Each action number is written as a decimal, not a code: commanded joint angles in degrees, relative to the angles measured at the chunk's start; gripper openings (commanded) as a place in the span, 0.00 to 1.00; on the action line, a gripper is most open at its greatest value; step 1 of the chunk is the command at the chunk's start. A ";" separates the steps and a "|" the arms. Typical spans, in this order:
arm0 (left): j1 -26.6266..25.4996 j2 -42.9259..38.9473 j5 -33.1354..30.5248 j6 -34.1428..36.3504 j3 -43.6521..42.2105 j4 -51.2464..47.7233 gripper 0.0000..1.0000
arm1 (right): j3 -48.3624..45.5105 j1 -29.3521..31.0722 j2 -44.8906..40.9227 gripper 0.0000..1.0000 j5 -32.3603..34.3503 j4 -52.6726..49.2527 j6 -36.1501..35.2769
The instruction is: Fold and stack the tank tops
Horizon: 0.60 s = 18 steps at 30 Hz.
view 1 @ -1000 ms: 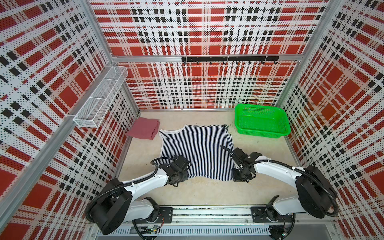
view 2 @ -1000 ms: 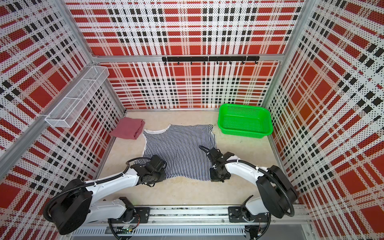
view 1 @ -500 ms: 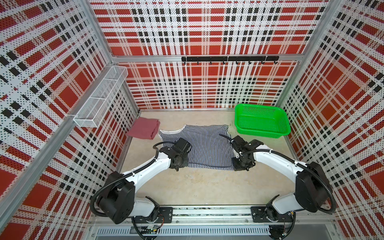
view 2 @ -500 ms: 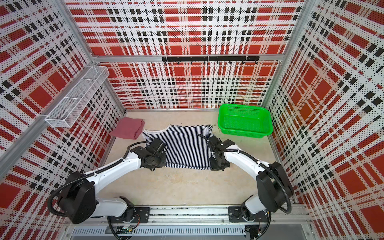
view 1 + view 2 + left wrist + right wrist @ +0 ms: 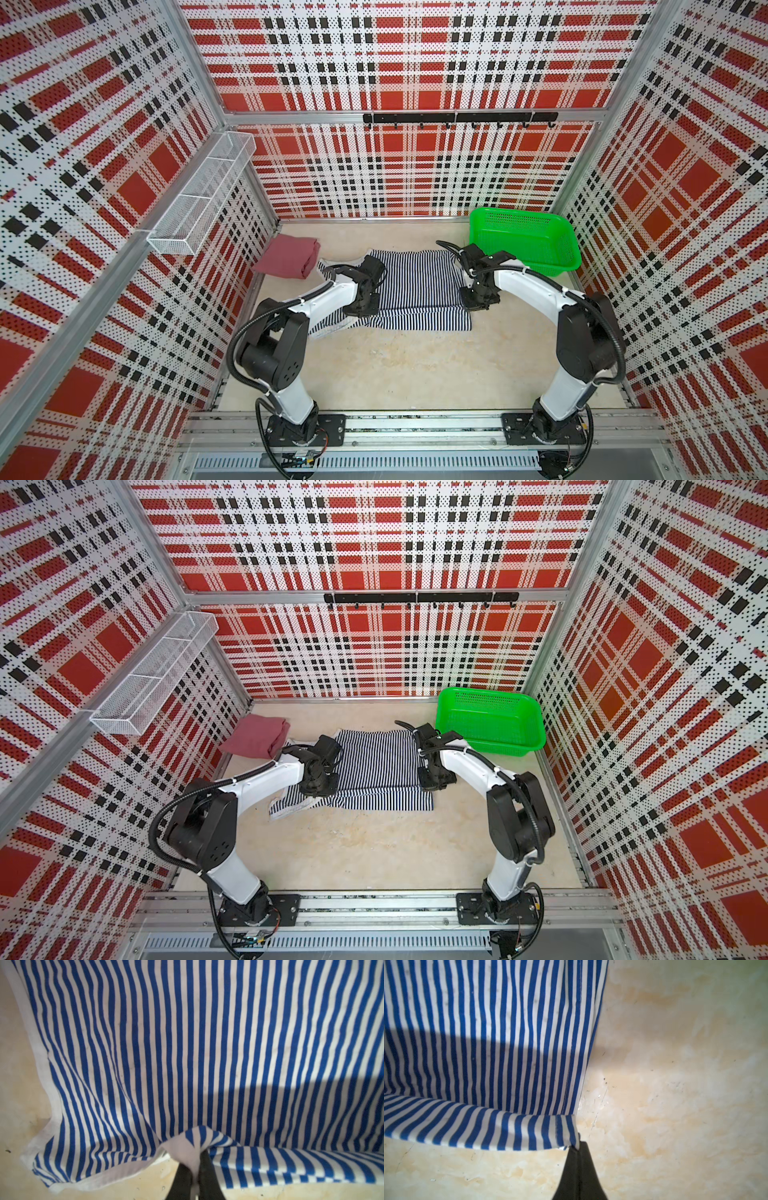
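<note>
— Two pincers, both clamped on the striped tank top [image 5: 415, 286]: the left pincer [image 5: 196, 1159] pinches a bunched, white-edged corner, the right pincer [image 5: 578, 1147] a flat hem corner.
— Which way does the cloth lie from them?
— Mostly ahead, towards the back. A doubled edge rests nearer, on the mottled beige table [image 5: 415, 365]. Its long axis runs across, arm to arm. It looks a thin, limp knit.
— And the stack?
— Far left, the folded dusty-rose top [image 5: 289, 259], just beside it, nearer the left arm. Far right, a rigid green mesh basket [image 5: 515, 212].
</note>
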 commanded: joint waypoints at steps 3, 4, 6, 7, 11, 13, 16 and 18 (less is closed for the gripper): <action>1.76 5.35 -1.19 5.59 6.41 -2.64 0.10 | 6.23 -1.82 5.49 0.00 2.98 -1.63 -3.10; 2.09 6.34 -0.99 6.10 7.33 -2.77 0.11 | 7.15 -2.04 6.48 0.00 2.98 -1.57 -3.35; 2.96 8.75 -0.60 7.24 9.68 -3.12 0.12 | 9.24 -2.65 8.75 0.00 2.89 -1.36 -3.72; 3.27 9.82 -0.49 7.86 10.58 -3.26 0.13 | 10.32 -2.92 9.74 0.00 2.81 -1.19 -3.82; 4.82 14.19 -0.66 10.42 15.54 -5.20 0.46 | 14.97 -4.38 13.81 0.00 2.49 0.06 -4.39; 5.22 15.02 -1.81 11.64 18.55 -7.44 0.62 | 17.34 -4.72 14.83 0.14 2.51 0.76 -4.57; 5.76 12.86 -4.11 11.42 20.92 -9.74 0.84 | 19.37 -4.73 14.49 0.32 2.31 1.00 -4.63; 6.03 9.61 -5.09 10.01 19.72 -10.77 0.89 | 18.29 -4.73 12.68 0.38 1.66 1.35 -4.36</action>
